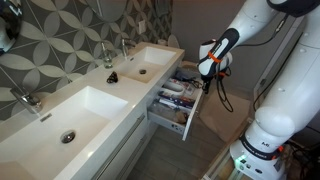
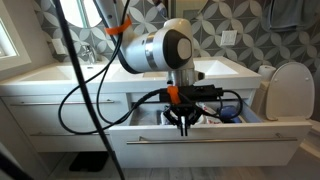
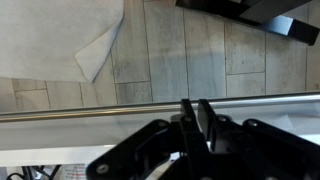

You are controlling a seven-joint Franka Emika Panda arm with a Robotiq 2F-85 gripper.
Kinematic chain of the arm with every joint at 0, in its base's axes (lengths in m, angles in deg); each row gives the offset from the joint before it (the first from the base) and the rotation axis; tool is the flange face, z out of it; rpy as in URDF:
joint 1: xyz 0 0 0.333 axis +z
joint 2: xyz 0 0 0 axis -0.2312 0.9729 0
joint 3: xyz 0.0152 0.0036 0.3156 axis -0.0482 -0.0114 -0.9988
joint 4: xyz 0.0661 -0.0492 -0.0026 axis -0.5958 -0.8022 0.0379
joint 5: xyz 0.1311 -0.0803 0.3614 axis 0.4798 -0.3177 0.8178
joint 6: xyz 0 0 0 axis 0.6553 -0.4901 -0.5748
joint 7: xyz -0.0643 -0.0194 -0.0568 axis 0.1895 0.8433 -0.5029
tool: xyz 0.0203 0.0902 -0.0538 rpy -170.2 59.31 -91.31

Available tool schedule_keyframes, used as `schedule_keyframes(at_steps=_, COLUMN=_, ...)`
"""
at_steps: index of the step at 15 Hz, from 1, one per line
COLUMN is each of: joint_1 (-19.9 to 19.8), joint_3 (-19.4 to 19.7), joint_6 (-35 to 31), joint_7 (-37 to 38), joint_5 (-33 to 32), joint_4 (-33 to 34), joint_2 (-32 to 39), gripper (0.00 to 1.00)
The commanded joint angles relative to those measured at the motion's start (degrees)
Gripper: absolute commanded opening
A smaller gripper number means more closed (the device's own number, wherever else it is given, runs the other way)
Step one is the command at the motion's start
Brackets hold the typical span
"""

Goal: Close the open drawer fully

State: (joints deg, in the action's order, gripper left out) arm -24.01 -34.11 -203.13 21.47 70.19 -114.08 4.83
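The white vanity (image 1: 122, 88) is seen along its top in an exterior view, with its two sinks (image 1: 75, 112) and their taps (image 1: 108, 55). Its plain fronts (image 2: 60, 105) are shown in the other exterior view. The robot arm (image 1: 275, 100) is placed in front of the vanity and is bent over toward it; from the front it (image 2: 155, 50) covers much of the countertop.

The drawer (image 1: 166, 122) is pulled well out of the vanity's front. Its colourful contents (image 1: 178, 95) are visible from above; from the front they are partly hidden behind the flat panel (image 2: 200, 150) and the arm. A toilet (image 2: 290, 90) beside the vanity is shown in that view, cut off at the edge.

In the wrist view the drawer's front edge (image 3: 100, 112) is seen as a pale band, with plank flooring and a white mat (image 3: 60, 40) beyond it. A dark object (image 3: 260, 15) at the top cannot be identified.

The gripper (image 2: 183, 125) is lowered just in front of the panel. In the wrist view it (image 3: 194, 108) is seen with its fingers drawn almost together and nothing gripped; from above it (image 1: 207, 70) is too small to be judged.
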Motion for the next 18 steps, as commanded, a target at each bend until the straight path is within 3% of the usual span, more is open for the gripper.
schedule_keyframes(at_steps=1, joint_1=-2.02, joint_3=-2.21, joint_6=-4.69, joint_7=-1.02, joint_5=3.35, joint_4=2.07, joint_2=4.49, gripper=0.0)
schedule_keyframes(at_steps=9, joint_1=-5.91, joint_3=-6.31, joint_6=-11.55, joint_7=-3.68, joint_5=10.8, joint_4=3.87, joint_2=8.51, gripper=0.0)
schedule_keyframes(at_steps=18, joint_1=-12.69, joint_3=-15.93, joint_6=-16.54, joint_7=-13.32, joint_5=22.43, joint_4=7.59, joint_2=9.98, gripper=0.0)
